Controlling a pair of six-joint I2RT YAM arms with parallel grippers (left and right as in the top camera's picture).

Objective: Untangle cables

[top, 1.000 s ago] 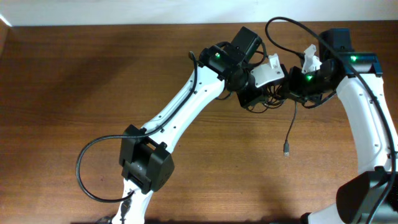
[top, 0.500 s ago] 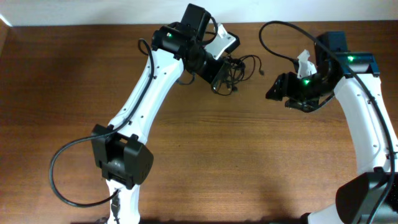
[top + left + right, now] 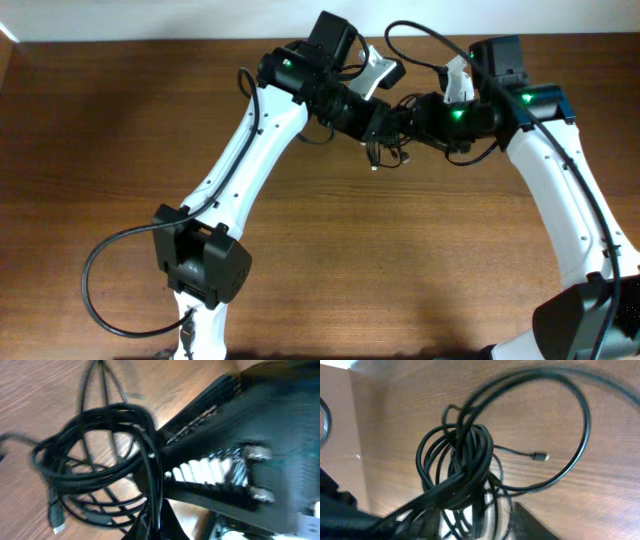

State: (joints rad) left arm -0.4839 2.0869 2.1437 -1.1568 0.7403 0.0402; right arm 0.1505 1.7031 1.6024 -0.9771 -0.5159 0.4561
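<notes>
Brown wood-grain table [image 3: 100, 150] fills the overhead view, with a pale wall strip along its far edge.

Near the middle of that far edge, the left claw [image 3: 385, 128] is closed. It grips the cables [image 3: 384, 146], a small dark tangle that hangs just under its tip. In the left wrist view the black cords form several overlapping loops. Strands run down into the dark finger at the bottom of the frame, and 1 flat plug [image 3: 56, 521] dangles at the lower left of the bundle.

The right claw [image 3: 408, 112] points at the same tangle from the other side, its tip just beside the left claw's. In the right wrist view the bundle is bunched into a tight coil right in front of the camera. Cords run down toward a dark finger [image 3: 527, 522] at the bottom edge. Motion blur and the cords themselves hide the gap, so I cannot tell whether this claw is open or closed on anything.

From the coil, 1 thin strand sticks out to the right and ends in a small metallic-tipped plug [image 3: 540, 456]. A wide loop arcs above and around it.

Overhead, the 2 white arms meet tip to tip at the tangle. The left arm rises from the near edge, and the right arm comes from the near right corner.
</notes>
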